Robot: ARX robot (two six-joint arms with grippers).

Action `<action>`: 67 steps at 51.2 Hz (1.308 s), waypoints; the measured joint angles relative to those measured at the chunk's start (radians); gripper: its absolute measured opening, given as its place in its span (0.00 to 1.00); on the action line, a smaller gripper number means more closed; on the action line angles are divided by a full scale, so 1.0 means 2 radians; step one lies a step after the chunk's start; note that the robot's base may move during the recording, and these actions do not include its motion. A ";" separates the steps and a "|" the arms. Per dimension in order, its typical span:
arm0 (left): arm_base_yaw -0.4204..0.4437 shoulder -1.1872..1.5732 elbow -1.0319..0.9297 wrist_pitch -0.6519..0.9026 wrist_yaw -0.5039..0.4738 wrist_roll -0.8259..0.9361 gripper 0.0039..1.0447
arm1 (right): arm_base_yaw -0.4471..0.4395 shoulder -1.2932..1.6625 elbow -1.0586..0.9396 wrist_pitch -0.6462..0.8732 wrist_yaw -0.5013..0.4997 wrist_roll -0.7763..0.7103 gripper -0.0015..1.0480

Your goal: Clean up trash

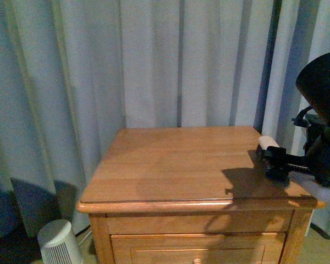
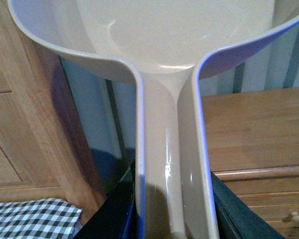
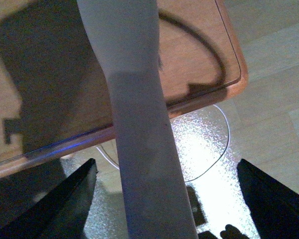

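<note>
The left fingers (image 2: 112,216) are closed tight on the dustpan (image 2: 169,149), its scoop beyond them. The right fingers (image 3: 65,209) stand wide on either side of a white handle (image 3: 139,124), with the desk (image 3: 40,74) edge below them. Whether they grip it I cannot tell. The trash is not in view.

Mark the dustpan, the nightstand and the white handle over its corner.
dustpan (image 2: 170,149): left wrist view, on its beige handle below the pan.
nightstand (image 1: 170,165): front view, on the bare wooden top.
white handle (image 3: 139,124): right wrist view, on the middle of the shaft.
</note>
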 joint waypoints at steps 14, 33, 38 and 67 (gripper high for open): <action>0.000 0.000 0.000 0.000 0.000 0.000 0.26 | 0.000 -0.001 -0.006 0.010 0.001 0.002 0.33; 0.000 0.000 0.000 0.000 0.000 0.000 0.25 | 0.003 -0.073 -0.067 0.106 0.042 -0.046 0.18; 0.000 0.000 0.000 0.000 0.000 0.000 0.25 | 0.008 -0.128 -0.105 0.167 0.056 -0.084 0.18; 0.000 0.000 0.000 0.000 0.000 0.000 0.25 | 0.063 -0.539 -0.401 0.305 0.116 -0.238 0.18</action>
